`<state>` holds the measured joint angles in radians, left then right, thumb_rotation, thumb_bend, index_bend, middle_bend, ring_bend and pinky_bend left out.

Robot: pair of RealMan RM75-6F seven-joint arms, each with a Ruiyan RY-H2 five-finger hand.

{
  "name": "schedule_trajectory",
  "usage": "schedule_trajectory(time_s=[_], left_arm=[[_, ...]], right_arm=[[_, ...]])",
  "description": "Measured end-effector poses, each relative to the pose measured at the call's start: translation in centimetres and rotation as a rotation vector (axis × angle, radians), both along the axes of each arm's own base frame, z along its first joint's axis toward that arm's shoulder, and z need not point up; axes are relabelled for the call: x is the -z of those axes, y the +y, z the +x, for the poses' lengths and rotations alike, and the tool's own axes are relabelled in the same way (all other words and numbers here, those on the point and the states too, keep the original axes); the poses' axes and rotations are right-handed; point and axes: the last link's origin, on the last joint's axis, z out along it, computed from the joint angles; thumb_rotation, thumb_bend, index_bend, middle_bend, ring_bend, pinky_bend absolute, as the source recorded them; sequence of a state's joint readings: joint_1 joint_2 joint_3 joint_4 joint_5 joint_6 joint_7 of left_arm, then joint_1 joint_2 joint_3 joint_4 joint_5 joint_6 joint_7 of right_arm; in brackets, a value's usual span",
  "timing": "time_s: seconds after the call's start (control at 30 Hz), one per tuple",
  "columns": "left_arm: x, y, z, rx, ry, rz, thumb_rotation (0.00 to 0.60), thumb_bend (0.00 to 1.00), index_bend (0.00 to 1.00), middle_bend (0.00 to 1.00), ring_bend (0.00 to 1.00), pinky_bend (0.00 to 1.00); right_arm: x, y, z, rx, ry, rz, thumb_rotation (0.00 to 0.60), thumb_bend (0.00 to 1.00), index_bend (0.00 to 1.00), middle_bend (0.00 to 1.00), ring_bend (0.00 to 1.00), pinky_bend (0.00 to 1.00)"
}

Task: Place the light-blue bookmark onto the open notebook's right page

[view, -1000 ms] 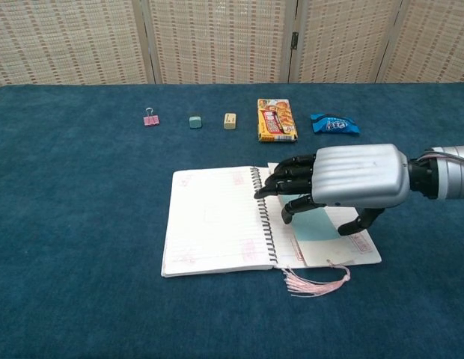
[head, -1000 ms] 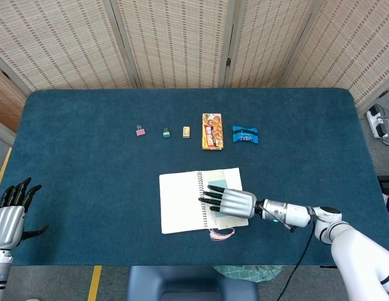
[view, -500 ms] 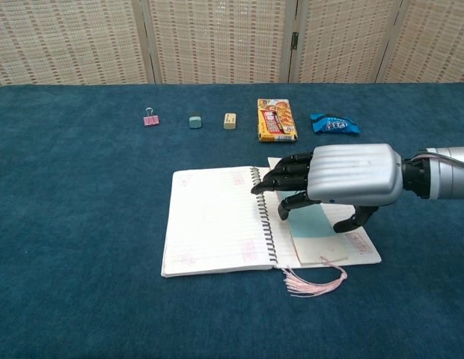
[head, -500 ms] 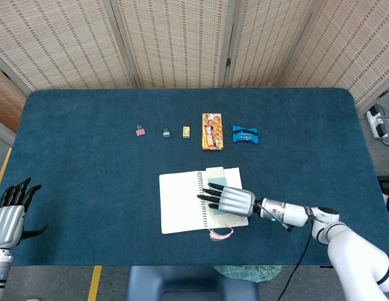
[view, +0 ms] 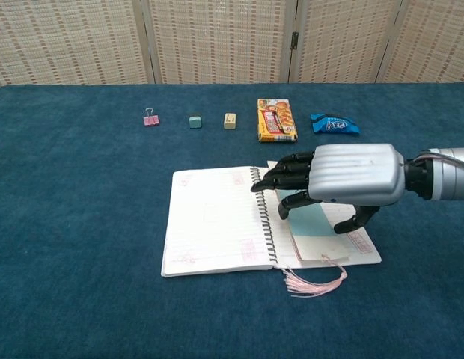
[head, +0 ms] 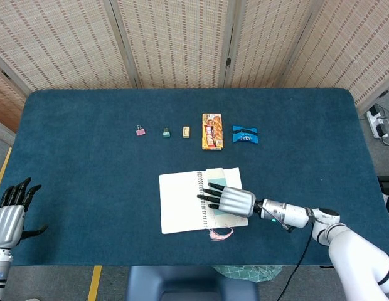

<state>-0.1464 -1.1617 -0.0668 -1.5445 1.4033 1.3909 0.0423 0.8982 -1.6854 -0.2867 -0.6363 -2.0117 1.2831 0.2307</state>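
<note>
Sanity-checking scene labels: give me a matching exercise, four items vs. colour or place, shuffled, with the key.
Items:
1. binder clip
2. snack wrapper
3. bookmark
4. left hand

Descriptions:
A. lies on the notebook's right page, under the right hand
B. pink, left end of the row
C. off the table's near-left edge, holding nothing
D. blue, right end of the row

Pairs: 1-B, 2-D, 3-A, 4-C
</note>
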Motion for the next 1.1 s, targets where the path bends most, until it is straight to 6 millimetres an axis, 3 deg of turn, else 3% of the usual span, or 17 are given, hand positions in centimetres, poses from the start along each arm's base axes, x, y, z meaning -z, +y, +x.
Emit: schedule_trajectory(time_s=[0.13, 0.37, 0.67, 0.77, 0.9, 1.1], left_arm=[[-0.1, 0.1, -0.1, -0.008, -0.003, 0.003, 0.6, 0.15, 0.18, 0.03, 0.0, 0.0], [0.1, 0.1, -0.2, -0.009, 0.014, -0.006, 0.6, 0.15, 0.18, 0.02, 0.0, 0.0], [0.0, 0.1, 0.0, -0.004, 0.011, 0.009, 0.6, 0.14, 0.18, 0.02, 0.0, 0.0], [-0.1, 0.1, 0.0, -0.002, 0.002, 0.016, 0.6, 0.14, 0.18, 0.02, 0.0, 0.0], [-0.3, 0.0, 0.1, 0.007, 0.002, 0.027, 0.6, 0.14, 0.18, 0.03, 0.0, 0.0], [-0.1, -0.1, 0.5, 0.05, 0.009, 0.036, 0.6, 0.14, 0.17, 0.03, 0.0, 0.0]], right_arm=[[0.1, 0.1, 0.0, 0.002, -0.002, 0.001, 0.6, 0.22, 0.36, 0.05, 0.08, 0.12], [-0.5, -0.1, -0.1, 0.005, -0.008, -0.006, 0.6, 0.22, 0.15, 0.04, 0.08, 0.12], [-1.5, -0.1, 0.0, 0.01, -0.046, -0.019, 0.6, 0.21, 0.1, 0.04, 0.08, 0.12], [-2.8, -0.1, -0.1, 0.048, -0.124, -0.058, 0.6, 0.17, 0.09, 0.02, 0.07, 0.12], [-5.2, 0.3, -1.1, 0.205, -0.287, -0.136, 0.6, 0.04, 0.06, 0.0, 0.01, 0.07], [-9.8, 3.5, -4.6, 0.553, -0.499, -0.278, 0.6, 0.0, 0.01, 0.0, 0.0, 0.05]])
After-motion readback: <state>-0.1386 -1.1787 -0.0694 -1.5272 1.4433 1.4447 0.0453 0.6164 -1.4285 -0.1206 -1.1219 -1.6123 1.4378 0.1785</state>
